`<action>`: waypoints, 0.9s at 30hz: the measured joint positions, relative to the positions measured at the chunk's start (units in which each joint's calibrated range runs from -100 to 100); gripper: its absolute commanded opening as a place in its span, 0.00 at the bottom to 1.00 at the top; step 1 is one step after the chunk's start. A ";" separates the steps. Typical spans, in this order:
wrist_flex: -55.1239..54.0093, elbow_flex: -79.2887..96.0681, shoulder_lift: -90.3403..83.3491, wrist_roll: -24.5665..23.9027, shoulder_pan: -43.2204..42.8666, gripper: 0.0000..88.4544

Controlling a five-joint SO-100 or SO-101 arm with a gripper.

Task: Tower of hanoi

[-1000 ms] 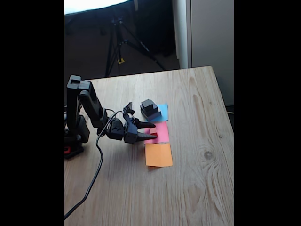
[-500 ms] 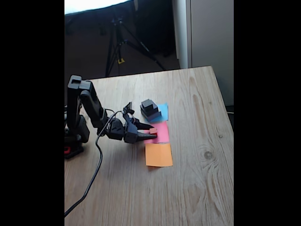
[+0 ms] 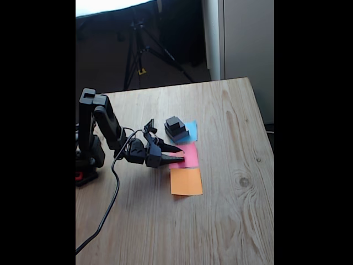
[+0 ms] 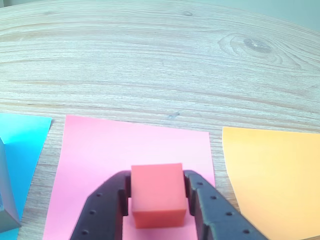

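In the wrist view the tiny red cube sits between the two black fingers of my gripper, which is shut on it just over the pink paper square. The fixed view shows my gripper low over the left part of the pink paper. The three dark blocks stand stacked, largest at the bottom, on the blue paper just behind it. A grey corner of that stack shows at the wrist view's left edge.
An orange paper square lies in front of the pink one, on the right in the wrist view. The arm's base stands at the wooden table's left edge with a black cable trailing forward. A tripod stands beyond the table.
The gripper has stayed over the pink paper and barely shifted. Its fingers look closer together than a second ago.
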 measured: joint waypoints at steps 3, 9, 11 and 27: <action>0.00 0.00 0.00 0.00 0.00 0.04; 0.00 0.35 -0.77 0.00 -0.21 0.04; 0.88 0.96 -2.74 0.17 -0.31 0.03; 47.16 -2.69 -38.99 -3.30 -0.83 0.02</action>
